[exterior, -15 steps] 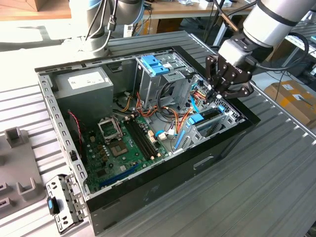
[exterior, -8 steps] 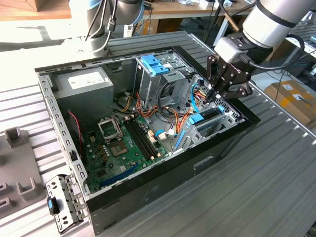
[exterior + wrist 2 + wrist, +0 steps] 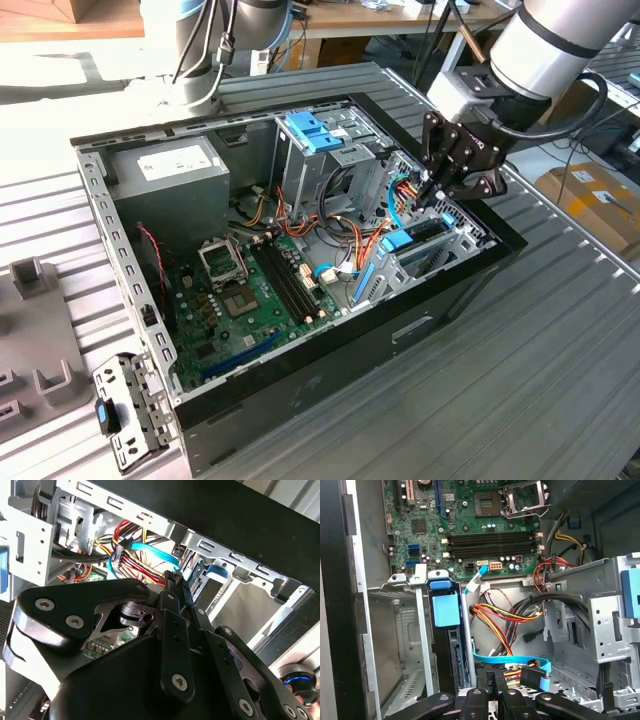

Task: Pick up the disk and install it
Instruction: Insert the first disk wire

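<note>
My hand (image 3: 437, 192) hangs inside the open computer case (image 3: 330, 330), fingers closed on something thin, beside the bundle of coloured wires (image 3: 137, 562) and the light-blue flat cable (image 3: 512, 660). Just below my hand the disk (image 3: 446, 645) stands on edge in the drive bay (image 3: 402, 630), its blue rail tab (image 3: 445, 610) up. No writing on it is legible. The motherboard (image 3: 470, 520) lies beyond.
</note>
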Controlling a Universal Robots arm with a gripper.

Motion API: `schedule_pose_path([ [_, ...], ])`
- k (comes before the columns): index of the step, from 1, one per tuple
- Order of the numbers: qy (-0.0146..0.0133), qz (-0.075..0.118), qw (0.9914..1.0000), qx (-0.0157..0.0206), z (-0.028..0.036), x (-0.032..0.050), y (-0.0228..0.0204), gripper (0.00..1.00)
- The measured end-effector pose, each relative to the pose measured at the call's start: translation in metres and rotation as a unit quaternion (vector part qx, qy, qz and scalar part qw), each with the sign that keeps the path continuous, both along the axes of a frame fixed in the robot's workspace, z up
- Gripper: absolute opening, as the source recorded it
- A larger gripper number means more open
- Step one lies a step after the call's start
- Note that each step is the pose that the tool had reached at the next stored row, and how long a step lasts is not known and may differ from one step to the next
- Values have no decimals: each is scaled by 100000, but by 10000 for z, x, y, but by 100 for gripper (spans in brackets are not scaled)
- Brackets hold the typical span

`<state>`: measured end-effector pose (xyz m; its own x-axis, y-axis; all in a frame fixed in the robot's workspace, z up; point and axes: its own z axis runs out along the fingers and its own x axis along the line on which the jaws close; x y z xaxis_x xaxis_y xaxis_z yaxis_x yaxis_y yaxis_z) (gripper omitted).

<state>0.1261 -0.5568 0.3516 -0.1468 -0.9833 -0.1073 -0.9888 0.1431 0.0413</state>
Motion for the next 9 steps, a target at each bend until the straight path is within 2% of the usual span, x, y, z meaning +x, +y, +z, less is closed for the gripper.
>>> schedule_pose_path([
  [2,0,-2628,99965,-3,-8,0,0,17],
  [6,2,-5394,99854,-3,-16,0,0,17],
  [8,1,-6998,99755,-2,-21,0,0,17],
  [9,0,-8191,99664,-1,-25,0,0,17],
])
